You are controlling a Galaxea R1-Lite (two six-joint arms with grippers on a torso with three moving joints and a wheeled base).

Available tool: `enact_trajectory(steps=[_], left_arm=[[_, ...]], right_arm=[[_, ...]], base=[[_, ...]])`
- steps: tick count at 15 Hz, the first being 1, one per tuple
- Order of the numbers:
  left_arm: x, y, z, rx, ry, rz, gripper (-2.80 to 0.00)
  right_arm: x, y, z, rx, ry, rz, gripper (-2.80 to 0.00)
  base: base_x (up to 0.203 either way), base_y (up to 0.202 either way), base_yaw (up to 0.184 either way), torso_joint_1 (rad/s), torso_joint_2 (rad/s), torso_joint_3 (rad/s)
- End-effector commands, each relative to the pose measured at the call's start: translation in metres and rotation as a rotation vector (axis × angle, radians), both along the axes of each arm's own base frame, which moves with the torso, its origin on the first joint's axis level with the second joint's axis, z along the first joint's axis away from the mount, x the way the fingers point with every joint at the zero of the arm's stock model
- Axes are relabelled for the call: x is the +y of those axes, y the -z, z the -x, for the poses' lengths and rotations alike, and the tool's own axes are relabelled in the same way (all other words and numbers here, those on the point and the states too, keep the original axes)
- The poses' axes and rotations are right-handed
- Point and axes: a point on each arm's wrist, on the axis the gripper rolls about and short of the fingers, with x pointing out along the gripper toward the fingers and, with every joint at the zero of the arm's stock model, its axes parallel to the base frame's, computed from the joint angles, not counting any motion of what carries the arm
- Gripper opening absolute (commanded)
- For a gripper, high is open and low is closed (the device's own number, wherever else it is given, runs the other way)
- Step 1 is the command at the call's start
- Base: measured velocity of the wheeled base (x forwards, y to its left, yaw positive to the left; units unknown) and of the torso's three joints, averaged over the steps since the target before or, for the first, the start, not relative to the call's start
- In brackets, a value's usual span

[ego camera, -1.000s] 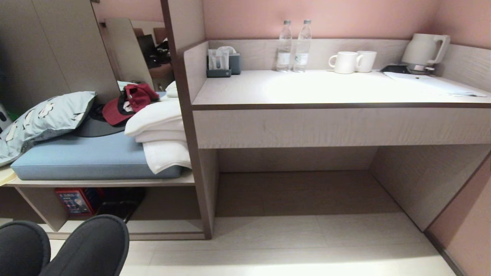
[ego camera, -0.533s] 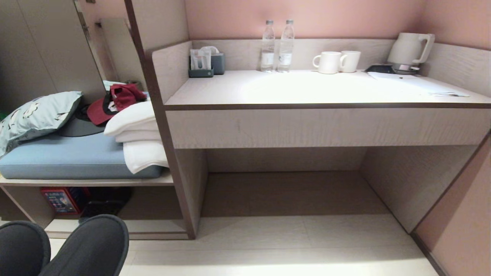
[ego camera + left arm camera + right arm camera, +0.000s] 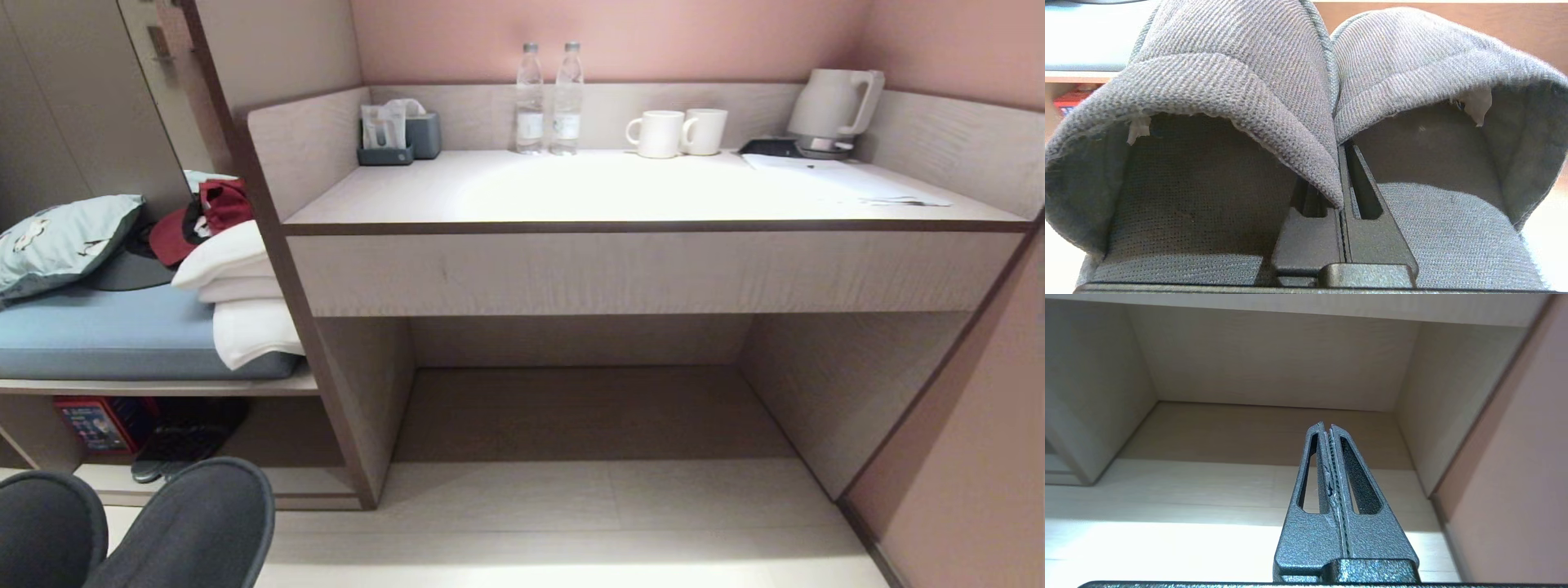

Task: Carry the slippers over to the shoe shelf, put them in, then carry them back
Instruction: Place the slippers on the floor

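The slippers (image 3: 139, 527) are up off the floor at the near left, side by side, with their round toes pointing far, toward the shoe shelf (image 3: 269, 482), and their open heels near the robot. Their long way runs from near to far. The left gripper (image 3: 1340, 196) has its jaws clenched on the two inner edges of the slippers, pinching both together. The shoe shelf sits low under the blue cushion (image 3: 106, 335), at the far left, and another dark pair (image 3: 163, 465) and a red box (image 3: 94, 423) are inside it. The right gripper (image 3: 1327, 426) hangs low before the hollow under the desk (image 3: 637, 196), its jaws pressed together on nothing.
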Motion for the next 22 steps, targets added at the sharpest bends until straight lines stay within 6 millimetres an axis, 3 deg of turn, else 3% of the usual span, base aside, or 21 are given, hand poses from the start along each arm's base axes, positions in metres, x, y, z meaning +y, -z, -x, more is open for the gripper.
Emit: enact_trajectory(steps=[1, 12, 22], left_arm=[[0.0, 0.0, 0.0, 0.0, -0.001, 0.002, -2.8], [0.0, 0.0, 0.0, 0.0, -0.001, 0.002, -2.8], [0.0, 0.0, 0.0, 0.0, -0.001, 0.002, -2.8]], right_arm=[[0.0, 0.0119, -0.0003, 0.0, 0.0, 0.0, -2.8], [0.0, 0.0119, -0.0003, 0.0, 0.0, 0.0, -2.8], [0.0, 0.0119, -0.0003, 0.0, 0.0, 0.0, -2.8]], base=[[0.0, -0.195, 0.004, 0.0, 0.0, 0.005], [0.0, -0.183, 0.003, 0.002, 0.0, 0.003], [0.0, 0.0, 0.0, 0.0, 0.0, 0.0]])
